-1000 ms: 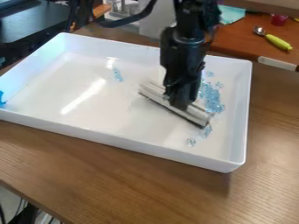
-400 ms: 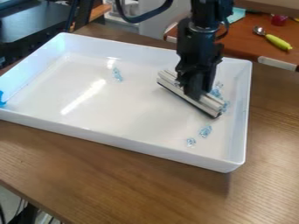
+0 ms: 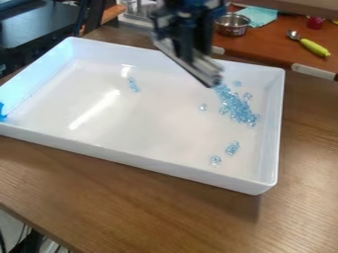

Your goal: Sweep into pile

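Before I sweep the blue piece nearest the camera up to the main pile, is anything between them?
Yes: another small blue clump sits between that nearest piece and the main pile. Past the clump, I see only bare tray floor.

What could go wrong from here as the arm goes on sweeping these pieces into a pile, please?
The pile lies close to the tray's right wall, so a hard sweep might jam the tool there or scatter pieces. The small cluster at the upper left lies well apart and could get missed. The tool hangs at a slant, so it may pass over some pieces.
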